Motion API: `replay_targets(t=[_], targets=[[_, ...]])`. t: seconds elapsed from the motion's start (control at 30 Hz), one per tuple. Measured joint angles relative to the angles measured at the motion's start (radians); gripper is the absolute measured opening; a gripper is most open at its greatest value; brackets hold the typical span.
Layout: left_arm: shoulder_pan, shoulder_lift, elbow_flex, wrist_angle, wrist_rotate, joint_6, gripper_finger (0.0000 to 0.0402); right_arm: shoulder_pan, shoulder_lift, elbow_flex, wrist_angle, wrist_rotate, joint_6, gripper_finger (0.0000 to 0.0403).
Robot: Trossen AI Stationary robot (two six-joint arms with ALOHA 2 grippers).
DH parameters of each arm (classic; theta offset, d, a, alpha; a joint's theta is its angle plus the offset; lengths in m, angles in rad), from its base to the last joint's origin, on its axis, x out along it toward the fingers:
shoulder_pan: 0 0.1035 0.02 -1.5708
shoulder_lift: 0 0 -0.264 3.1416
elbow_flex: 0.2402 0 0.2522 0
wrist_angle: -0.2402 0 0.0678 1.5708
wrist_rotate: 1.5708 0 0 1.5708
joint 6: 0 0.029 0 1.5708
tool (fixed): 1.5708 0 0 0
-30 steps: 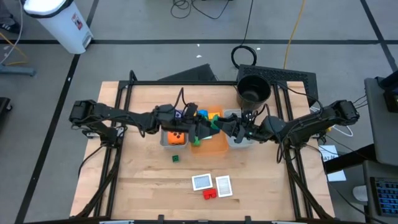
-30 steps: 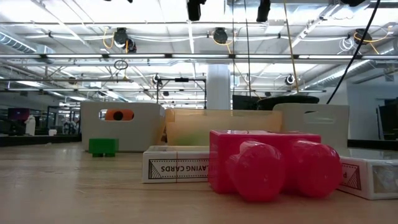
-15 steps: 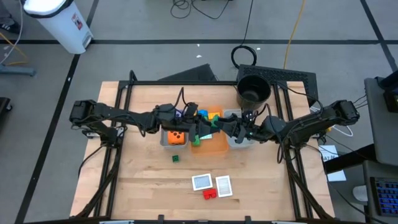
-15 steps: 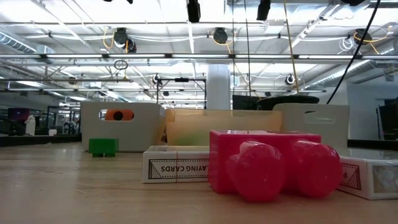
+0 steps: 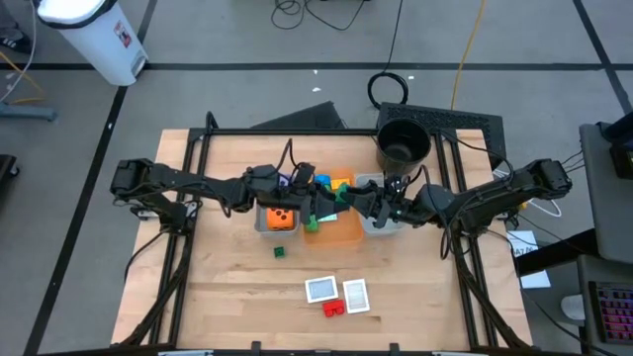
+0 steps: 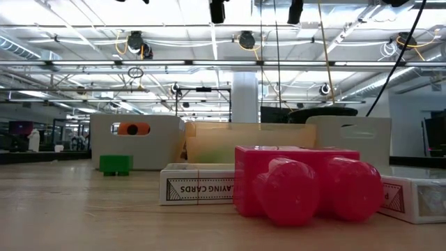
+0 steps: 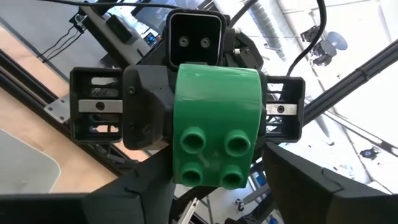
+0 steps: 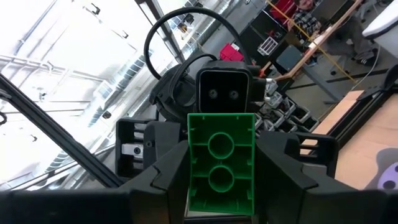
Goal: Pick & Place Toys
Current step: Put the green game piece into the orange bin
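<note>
Nothing on the table has shifted since a second ago: both arms stay met over the trays, and the loose toys lie where they lay.

Both wrist views show one green brick (image 7: 216,127) caught between the two arms above the orange tray (image 5: 341,229). The left pincer (image 5: 318,208) and the right pincer (image 5: 354,201) face each other there, nearly touching. The right pincer is part-closed with its fingers clamped on the brick's sides. The left pincer's fingers flank the same brick, but whether they press on it or stand just off it, I cannot tell.

An orange spotted die (image 5: 280,220) sits in the grey tray (image 5: 261,223) beside the orange one. In front of the trays the table (image 5: 218,287) lies largely open: a small green brick (image 5: 279,252) stands alone, and nearer the front edge two whitish cards (image 5: 320,289) flank a red brick (image 5: 334,308). A black bucket (image 5: 404,144) stands at the back edge, behind the right arm.
</note>
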Motion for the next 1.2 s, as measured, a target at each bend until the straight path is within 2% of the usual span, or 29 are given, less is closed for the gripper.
replay_targets(t=[0.13, 0.37, 0.67, 1.07, 1.2], targets=[[0.006, 0.000, 0.000, -0.001, 0.014, -0.010, 0.0213, 0.000, 0.000, 0.000, 0.002, -0.001, -0.001, 0.0146], [0.018, 0.000, 0.000, -0.004, 0.033, -0.026, 0.0140, 0.000, 0.000, 0.000, 0.005, -0.001, 0.003, 0.0144], [0.022, 0.000, 0.000, -0.004, 0.072, 0.020, 0.0150, 0.002, 0.001, 0.000, 0.007, -0.003, -0.021, 0.0152], [0.021, -0.003, 0.000, 0.003, 0.140, 0.075, 0.0141, -0.015, 0.002, 0.000, 0.071, -0.010, -0.098, 0.0214], [0.020, -0.003, 0.000, 0.002, 0.164, 0.092, 0.0145, -0.046, -0.016, 0.000, 0.070, -0.077, -0.098, 0.0232]])
